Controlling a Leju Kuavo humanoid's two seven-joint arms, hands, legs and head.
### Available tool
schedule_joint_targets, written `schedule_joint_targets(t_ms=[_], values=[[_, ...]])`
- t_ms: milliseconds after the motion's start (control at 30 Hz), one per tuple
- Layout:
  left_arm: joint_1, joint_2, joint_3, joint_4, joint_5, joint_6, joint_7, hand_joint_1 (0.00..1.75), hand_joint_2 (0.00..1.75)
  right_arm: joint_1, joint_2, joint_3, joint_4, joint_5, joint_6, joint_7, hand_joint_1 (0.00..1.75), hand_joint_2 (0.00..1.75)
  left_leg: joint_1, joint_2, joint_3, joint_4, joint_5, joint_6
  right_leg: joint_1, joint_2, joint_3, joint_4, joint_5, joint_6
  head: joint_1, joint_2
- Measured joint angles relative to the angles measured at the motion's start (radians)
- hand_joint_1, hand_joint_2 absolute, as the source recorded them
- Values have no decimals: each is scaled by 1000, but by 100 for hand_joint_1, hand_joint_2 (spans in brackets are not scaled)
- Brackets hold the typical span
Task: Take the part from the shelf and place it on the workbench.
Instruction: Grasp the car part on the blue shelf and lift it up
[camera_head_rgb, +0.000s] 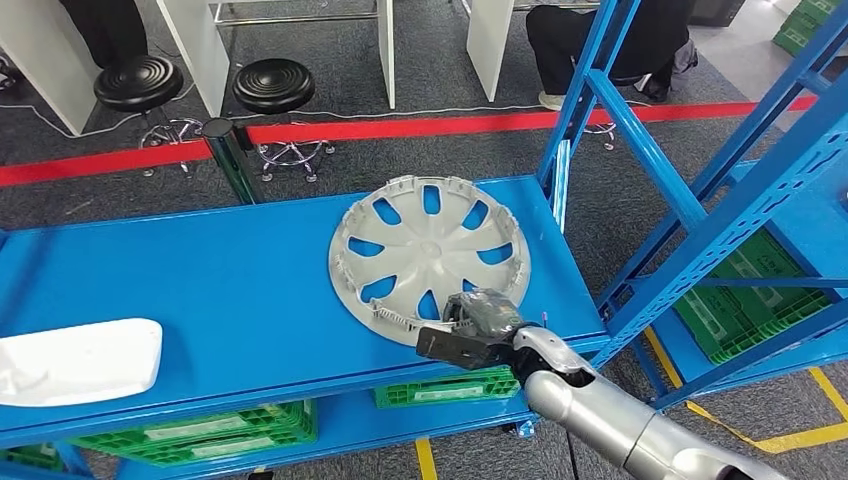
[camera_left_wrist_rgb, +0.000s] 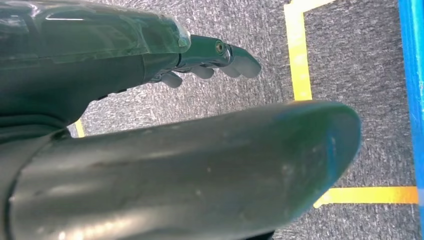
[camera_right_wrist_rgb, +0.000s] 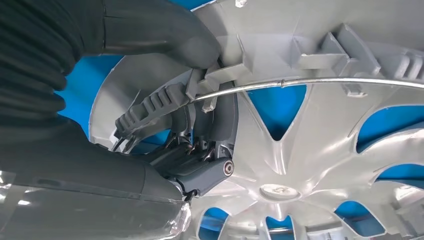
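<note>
Lying flat on the blue shelf (camera_head_rgb: 230, 290), the hubcap (camera_head_rgb: 425, 250) sits right of centre in the head view, close to the shelf's front edge and its right end. It is a round silver-grey plastic disc, inner side up, with curved spokes, teardrop openings that show blue through them, and a ring of ribbed clips around the rim. In the right wrist view a thin wire ring (camera_right_wrist_rgb: 320, 82) runs through those clips, and a small round hub (camera_right_wrist_rgb: 277, 191) marks the middle.

The right hand (camera_head_rgb: 478, 328) is at the hubcap's near rim, lower right of centre in the head view. In the right wrist view its thick thumb (camera_right_wrist_rgb: 165, 35) presses on the rim from one face while the darker fingers (camera_right_wrist_rgb: 200, 170) curl in against the other, with a ribbed clip caught between them: the hand grips the rim.

The left hand (camera_left_wrist_rgb: 210, 60) hangs over grey carpet and yellow floor tape, its fingers loosely straight and apart from the thumb, holding nothing.

A white part (camera_head_rgb: 75, 358) lies at the shelf's lower left, well apart from the hubcap.
</note>
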Motion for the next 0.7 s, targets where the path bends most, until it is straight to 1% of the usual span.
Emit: schedule_joint_targets(t_ms=[100, 267, 400, 467, 533, 600, 667, 700], values=[[3, 0, 0, 0, 6, 2, -3, 0, 0, 19, -22, -27, -30, -27, -36, 4, 175, 175, -1, 1, -2, 0, 0, 0, 0, 0, -1, 0, 1, 1, 1, 0], [5, 0, 0, 1, 15, 2, -8, 0, 0, 50, -53, -68, -74, -58, -69, 7, 175, 175, -1, 4, -6, 0, 0, 1, -1, 2, -5, 0, 1, 2, 0, 0], [10, 0, 0, 3, 41, 0, -29, 0, 0, 82, -82, -114, -140, -102, -130, 2, 175, 175, -1, 5, -11, 1, 0, 1, -1, 2, -9, 0, 2, 3, 0, 0], [13, 0, 0, 4, 68, -1, -57, 0, 87, 95, -101, -147, -188, -142, -181, -14, 175, 175, -1, 6, -13, 1, 0, 2, -1, 2, -12, 0, 2, 3, 0, 0], [15, 0, 0, 5, 100, -1, -102, 0, 175, 104, -121, -193, -255, -209, -244, -45, 175, 175, -1, 7, -15, 1, 0, 2, -1, 2, -14, 0, 3, 4, 0, 0], [13, 0, 2, 6, 115, 13, -166, 0, 175, 107, -143, -257, -358, -294, -312, -81, 175, 175, -2, 7, -16, 1, 0, 2, -1, 2, -15, 1, 3, 5, 0, 0], [8, 0, 2, 7, 99, 57, -232, 0, 175, 106, -166, -337, -493, -377, -377, -106, 175, 175, -2, 4, -18, 1, 1, 2, -2, 0, -17, 1, 3, 5, 0, 0], [3, 1, 2, 7, 84, 87, -256, 0, 131, 105, -177, -378, -564, -412, -405, -111, 175, 175, -3, 2, -18, 1, 1, 3, -2, -1, -18, 2, 3, 5, 0, 0]])
